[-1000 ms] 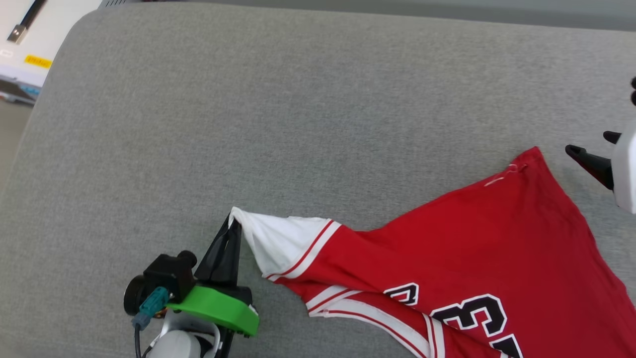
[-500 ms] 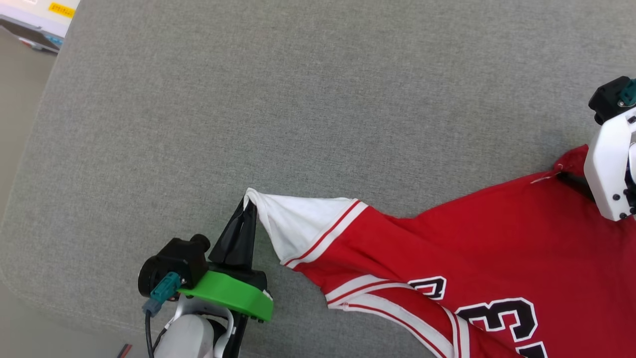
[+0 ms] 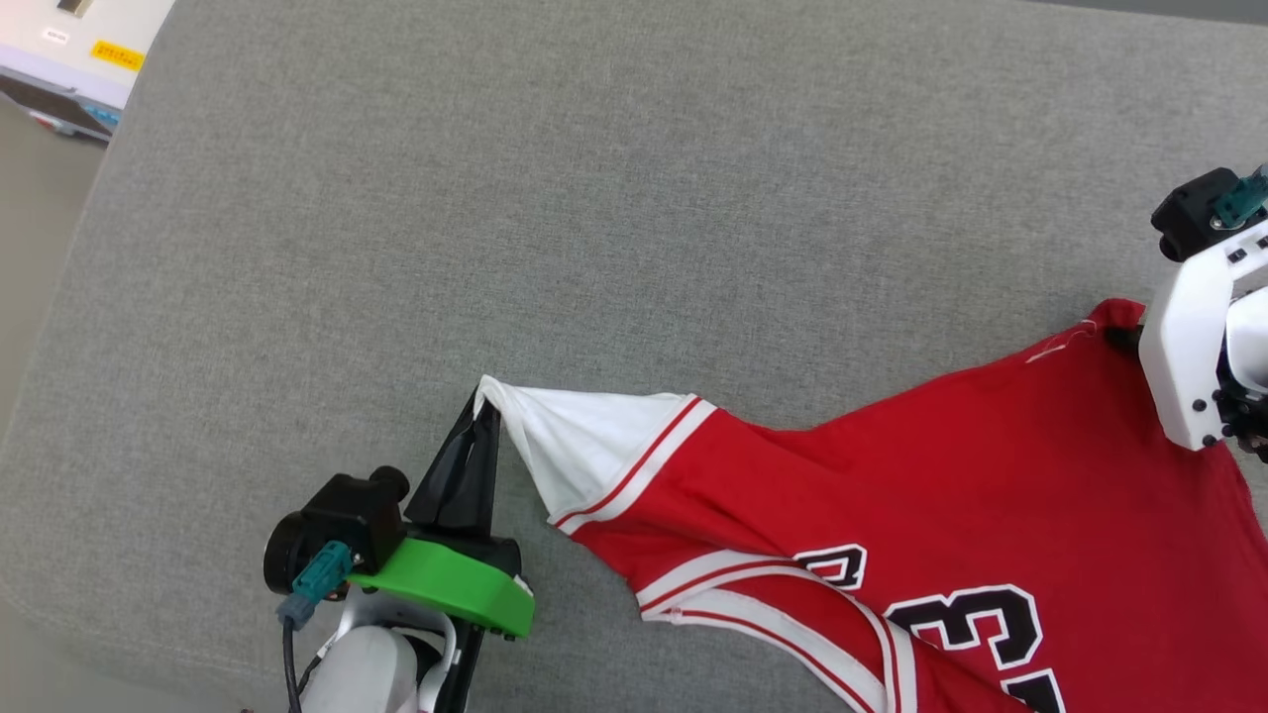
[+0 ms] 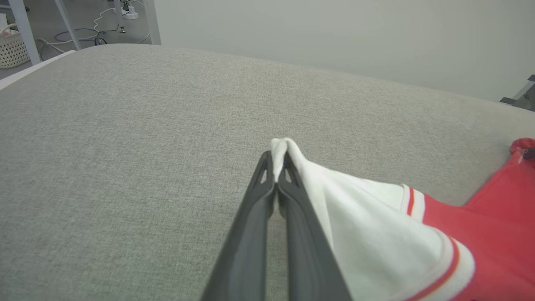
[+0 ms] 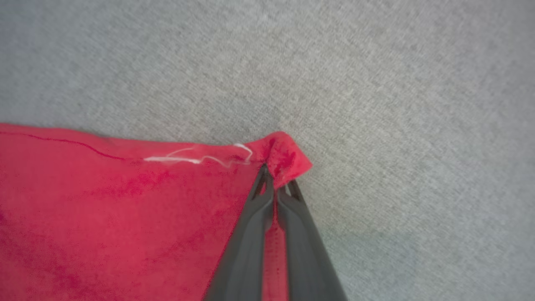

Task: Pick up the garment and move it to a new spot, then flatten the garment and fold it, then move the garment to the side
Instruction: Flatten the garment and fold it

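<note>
So the garment (image 3: pixel 941 475) is a red jersey lying spread on the grey cushion (image 3: pixel 594 198), sitting around 4 o'clock in the head view, with one white sleeve with red stripes pulled out toward 7 o'clock. For writing, there's a black, white-outlined "3" (image 3: pixel 976 624) you can read fine. Next to it is a curly letter bit that's half tucked under a fold, and one more character chopped off by the bottom edge, so I can't give you the whole print. The left gripper (image 3: pixel 485 401) down at 7 o'clock is clamped tight on the very tip of that white sleeve, with a bit of cloth poking up between the fingers in the left wrist view. The right gripper (image 5: pixel 278 179) over at 3 o'clock is pinched on the red corner of the hem. A little nub of fabric bunches above its tips, and a loose white thread (image 5: pixel 196 158) trails along the edge beside it. In the head view its fingers are mostly hidden behind the white wrist housing. Way up at 10 o'clock there's a yellow label (image 3: pixel 117 54) on a white unit (image 3: pixel 59 40), too small to read. The left wrist view has a woven basket (image 4: pixel 12 50) at 10 o'clock that's cut off, so I can't tell what's in it, plus cables (image 4: pixel 83 35) on the floor.
</note>
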